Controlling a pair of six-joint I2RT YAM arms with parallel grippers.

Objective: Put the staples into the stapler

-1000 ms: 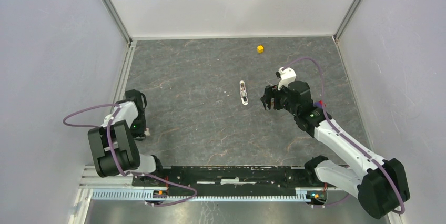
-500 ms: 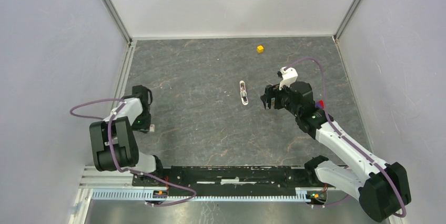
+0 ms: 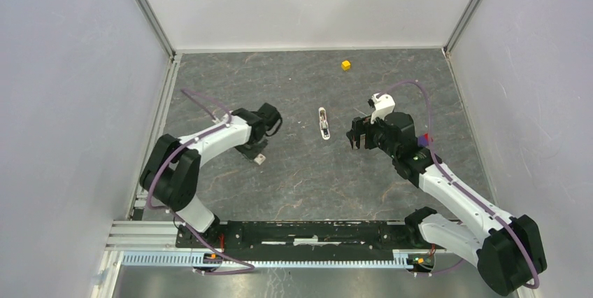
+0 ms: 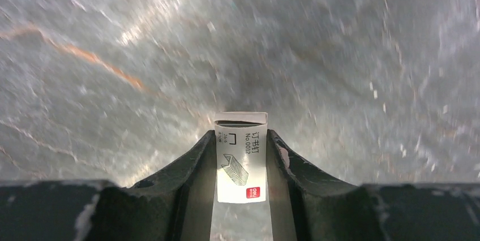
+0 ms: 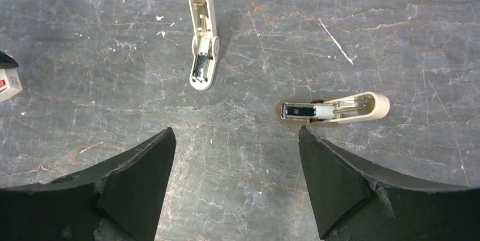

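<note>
**Left arm grips a labelled box, right jaws gape by the stapler**

From above: the stapler (image 3: 324,124) lies mid-table (image 3: 280,88), long axis running away from the arm bases. The right gripper (image 3: 355,132) hangs just to its right, and the left gripper (image 3: 256,152) is well off to its left, a white labelled box (image 3: 259,159) at its tip. A yellow cube (image 3: 345,65) sits near the far edge.

Left wrist: fingers (image 4: 195,162) pinched narrow on the white labelled box (image 4: 240,167), printed face up; the table beyond is blurred.

Right wrist: the right gripper (image 5: 235,133) is spread wide over bare stone. The stapler (image 5: 202,37) lies ahead, metal channel showing. A second cream piece (image 5: 334,108) lies apart from it, just ahead of the right finger.
</note>
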